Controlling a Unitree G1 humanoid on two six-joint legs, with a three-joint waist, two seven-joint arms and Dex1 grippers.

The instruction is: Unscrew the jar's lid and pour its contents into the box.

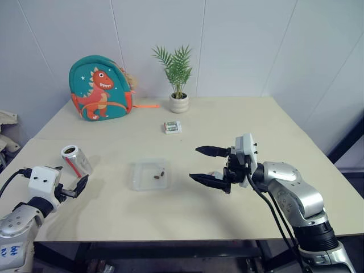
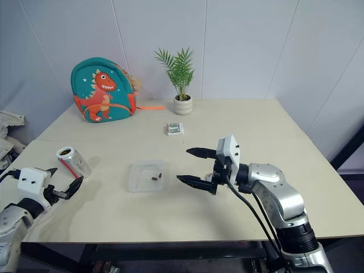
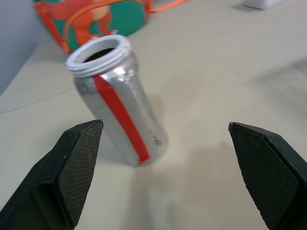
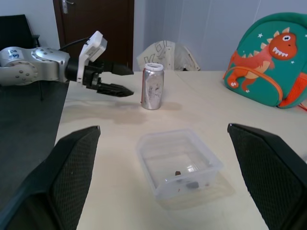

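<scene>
The jar point(image 1: 75, 160) stands on the table at the left, silvery with a red stripe. Its mouth is open and it has no lid on. My left gripper point(image 1: 71, 177) is open just short of the jar point(image 3: 120, 100) and not touching it. The box point(image 1: 138, 169), a clear shallow tray, lies mid-table with the contents point(image 1: 159, 175), a few dark pellets, inside it. My right gripper point(image 1: 195, 163) hovers open and empty to the right of the box point(image 4: 144, 148), pointing towards it. A small pale bit point(image 1: 214, 173) shows behind its lower finger; I cannot tell whether it is the lid.
A green dinosaur backpack point(image 1: 100, 88) stands at the back left. A potted plant point(image 1: 178, 102) is at the back centre, with a small white-and-green packet point(image 1: 172, 127) in front of it. The table's front edge runs close under both arms.
</scene>
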